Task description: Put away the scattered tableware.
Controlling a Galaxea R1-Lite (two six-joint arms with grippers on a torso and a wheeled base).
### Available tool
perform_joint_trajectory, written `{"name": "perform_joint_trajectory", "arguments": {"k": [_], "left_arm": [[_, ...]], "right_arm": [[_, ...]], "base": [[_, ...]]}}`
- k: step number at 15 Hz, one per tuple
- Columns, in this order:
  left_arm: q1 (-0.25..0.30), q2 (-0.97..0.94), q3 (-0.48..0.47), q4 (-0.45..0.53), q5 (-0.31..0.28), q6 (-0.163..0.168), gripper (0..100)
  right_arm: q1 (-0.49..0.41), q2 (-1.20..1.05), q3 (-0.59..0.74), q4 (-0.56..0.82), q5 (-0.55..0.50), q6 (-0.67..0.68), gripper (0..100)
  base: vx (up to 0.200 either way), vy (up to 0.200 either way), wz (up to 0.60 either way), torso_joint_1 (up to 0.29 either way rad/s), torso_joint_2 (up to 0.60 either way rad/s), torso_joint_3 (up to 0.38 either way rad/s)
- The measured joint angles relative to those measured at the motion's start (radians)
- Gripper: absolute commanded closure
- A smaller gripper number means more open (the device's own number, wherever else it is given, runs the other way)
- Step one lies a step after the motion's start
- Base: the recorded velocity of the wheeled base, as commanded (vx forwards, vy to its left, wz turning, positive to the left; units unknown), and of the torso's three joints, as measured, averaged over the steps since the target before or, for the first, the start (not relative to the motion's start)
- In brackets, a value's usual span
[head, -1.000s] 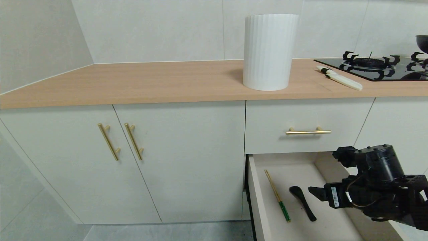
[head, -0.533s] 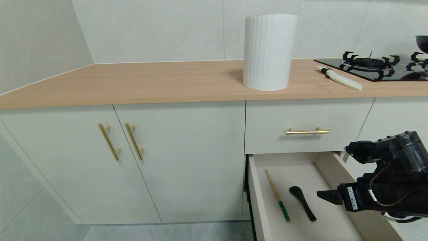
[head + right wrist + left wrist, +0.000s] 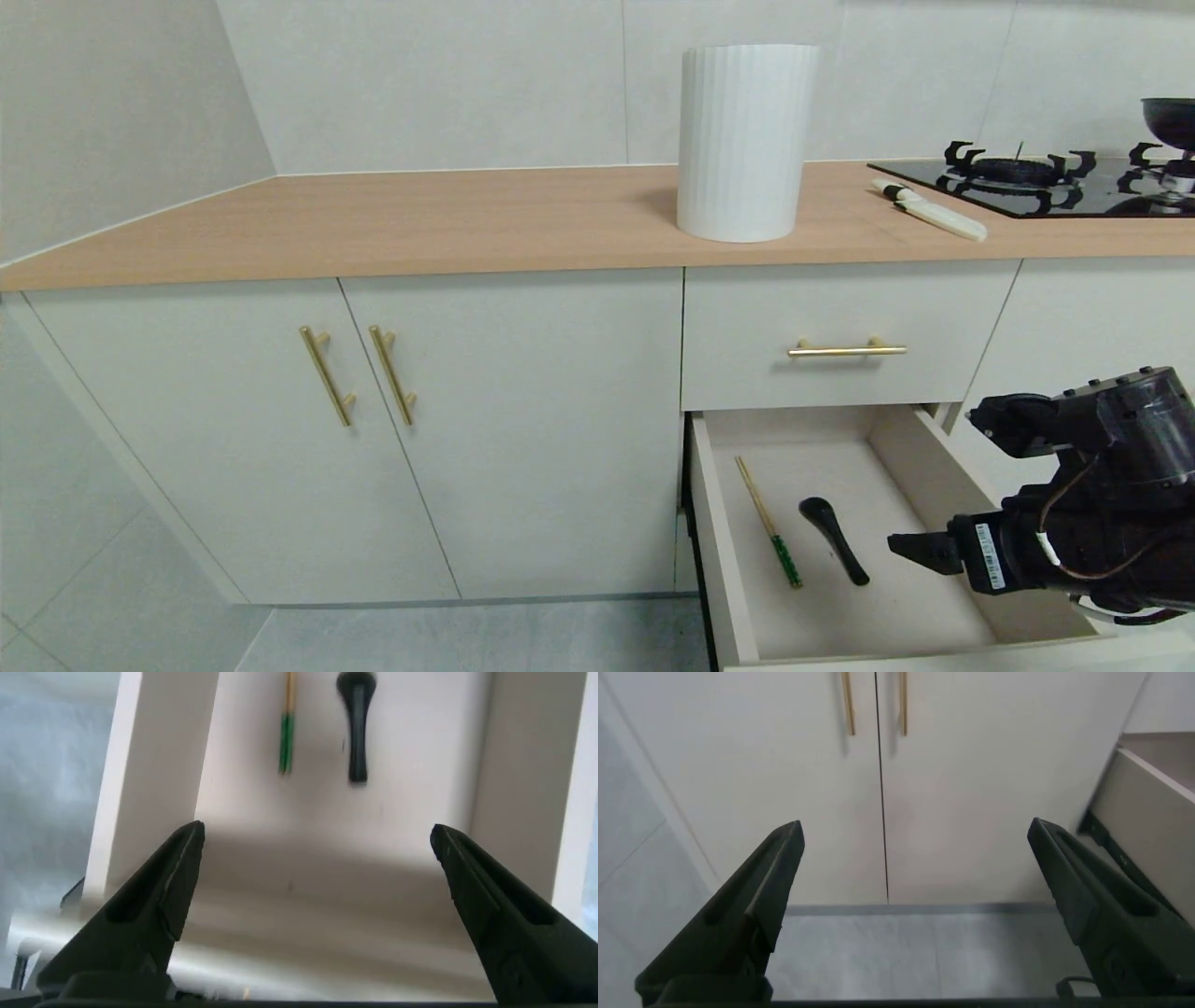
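Right jaws are hanging released over the open beige drawer (image 3: 714,532), wooden green-tipped chopsticks (image 3: 767,521) and black spoon (image 3: 834,541) lying ahead; left jaws are gaping, empty.

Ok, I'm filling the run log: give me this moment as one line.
drawer open | chopsticks, spoon inside | knife on counter | right gripper open over drawer | left gripper open

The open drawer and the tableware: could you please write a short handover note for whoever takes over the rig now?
Right gripper: open, empty, above the open drawer.
Left gripper: open, empty, low, facing the cabinet doors.
Done: chopsticks and black spoon lie side by side, apart, on the drawer floor.
Left: pale knife lies on the countertop beside the hob, probably next to go in; then shut the drawer.
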Motion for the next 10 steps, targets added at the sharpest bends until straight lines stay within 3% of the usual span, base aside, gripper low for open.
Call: {"name": "perform_joint_trajectory", "arguments": {"k": [4,10], "left_arm": [[0.0,0.0,0.0,0.0,0.0,0.0,0],[0.0,0.0,0.0,0.0,0.0,0.0,0]], "right_arm": [[0.012,-0.002,0.013,0.004,0.0,-0.005,0],[0.074,0.008,0.061,0.01,-0.007,-0.057,0]], "base": [[-0.2,0.0,0.0,0.004,0.0,0.002],[0.0,0.0,0.0,0.0,0.0,0.0]]}}
